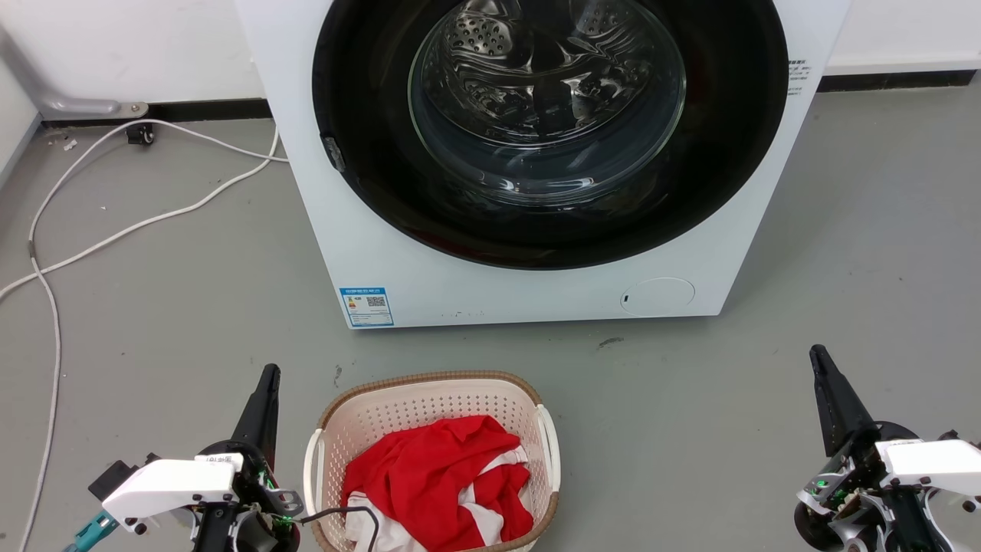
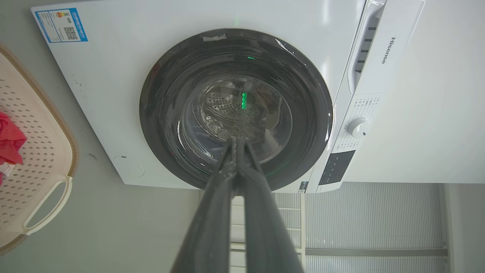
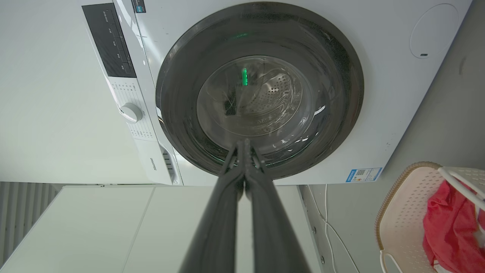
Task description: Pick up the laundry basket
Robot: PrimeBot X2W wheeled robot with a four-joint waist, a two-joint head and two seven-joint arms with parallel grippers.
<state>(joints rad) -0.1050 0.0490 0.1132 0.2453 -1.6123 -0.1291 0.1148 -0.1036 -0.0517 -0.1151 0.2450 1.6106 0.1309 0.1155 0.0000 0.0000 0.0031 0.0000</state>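
You see the laundry basket [image 1: 414, 405] standing upright on the grey floor in front of the washing machine [image 1: 460, 284], near the lower corner of the machine that carries the blue label [image 1: 366, 306]. The basket does not touch the machine; a strip of floor lies between them. Inside the basket lies a red and white cloth [image 1: 437, 475].

Your left pincer [image 1: 270, 372] is also in front of the machine, on the side of the blue label and just beside the basket. In the left wrist view its two fingers are pressed together at the tips [image 2: 235, 141], with nothing between them.

Your right pincer [image 1: 818, 354] is in front of the opposite lower corner of the machine, well apart from the basket. Its fingers are pressed together too [image 3: 242, 144] and pinch nothing.

Both pincers point toward the machine's round door [image 1: 548, 115].
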